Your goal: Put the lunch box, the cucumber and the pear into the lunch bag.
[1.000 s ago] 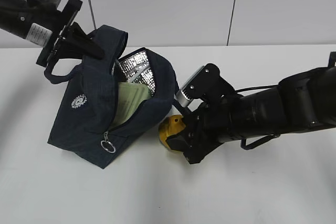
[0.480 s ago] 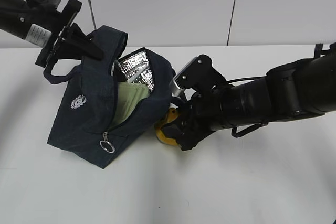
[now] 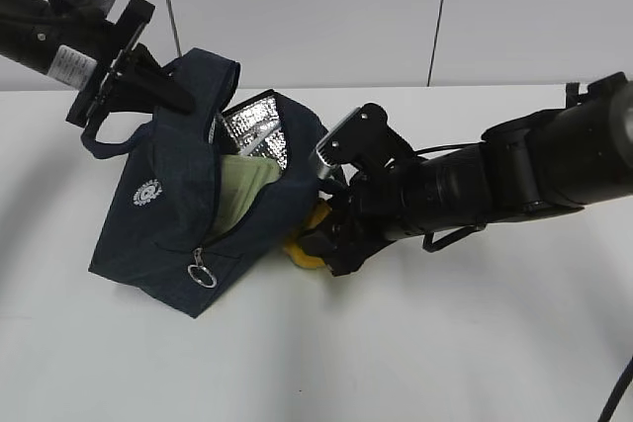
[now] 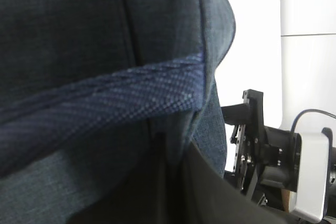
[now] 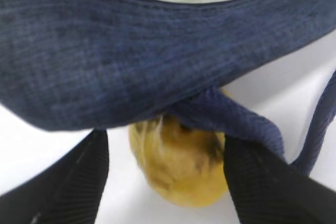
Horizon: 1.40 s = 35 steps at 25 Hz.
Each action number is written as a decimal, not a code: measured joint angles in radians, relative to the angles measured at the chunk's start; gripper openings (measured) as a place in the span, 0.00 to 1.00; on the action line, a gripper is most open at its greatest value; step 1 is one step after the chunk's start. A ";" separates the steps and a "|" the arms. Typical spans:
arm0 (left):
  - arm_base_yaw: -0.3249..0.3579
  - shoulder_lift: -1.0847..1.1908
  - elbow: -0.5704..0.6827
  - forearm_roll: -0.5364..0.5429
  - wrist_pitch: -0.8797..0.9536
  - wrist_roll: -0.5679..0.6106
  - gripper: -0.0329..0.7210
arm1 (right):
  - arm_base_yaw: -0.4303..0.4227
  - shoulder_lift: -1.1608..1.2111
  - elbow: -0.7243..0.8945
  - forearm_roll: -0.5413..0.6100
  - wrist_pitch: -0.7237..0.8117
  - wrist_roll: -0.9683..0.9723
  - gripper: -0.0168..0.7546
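The navy lunch bag [image 3: 168, 214] stands tilted on the white table with its top open and its silver lining showing. The lunch box's sage-green lid [image 3: 242, 195] sits inside it. My left gripper [image 3: 163, 86] is shut on the bag's top edge and holds it up; navy fabric [image 4: 105, 51] fills the left wrist view. The yellow pear [image 3: 300, 252] lies on the table against the bag's right side. My right gripper [image 3: 321, 244] is open and straddles the pear [image 5: 181, 166], with a gap at the left finger [image 5: 79, 177]. A bag strap [image 5: 231, 119] crosses over the pear. The cucumber is out of view.
The bag's zipper ring pull [image 3: 204, 274] hangs at its front corner. My right arm [image 3: 514, 180] stretches across the table's right half and also shows in the left wrist view [image 4: 278, 156]. A white wall panel [image 3: 297, 7] stands behind the table.
My right gripper has moved left toward the bag, and the pear has shifted left with it until it rests against the bag's side. The left gripper and bag stay as they were.
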 joint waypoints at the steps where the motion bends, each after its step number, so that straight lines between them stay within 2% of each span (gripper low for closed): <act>1: 0.000 0.000 0.000 0.000 0.000 0.000 0.05 | 0.000 0.002 -0.008 0.000 -0.010 0.000 0.68; 13: 0.000 0.000 0.000 0.004 0.000 0.000 0.05 | 0.002 0.037 -0.040 0.000 -0.020 0.000 0.68; 21: 0.000 0.000 0.000 0.005 0.000 0.000 0.05 | 0.002 0.037 -0.046 0.004 -0.018 0.000 0.43; 25: 0.000 0.000 0.000 0.005 0.000 0.000 0.05 | 0.002 0.031 -0.046 0.004 -0.038 0.016 0.41; 29: 0.000 0.000 0.000 0.005 0.000 0.000 0.05 | 0.005 -0.023 -0.033 0.001 -0.163 0.075 0.40; 35: 0.000 0.000 0.000 0.005 0.000 0.000 0.05 | 0.005 -0.135 0.074 0.001 -0.192 0.120 0.40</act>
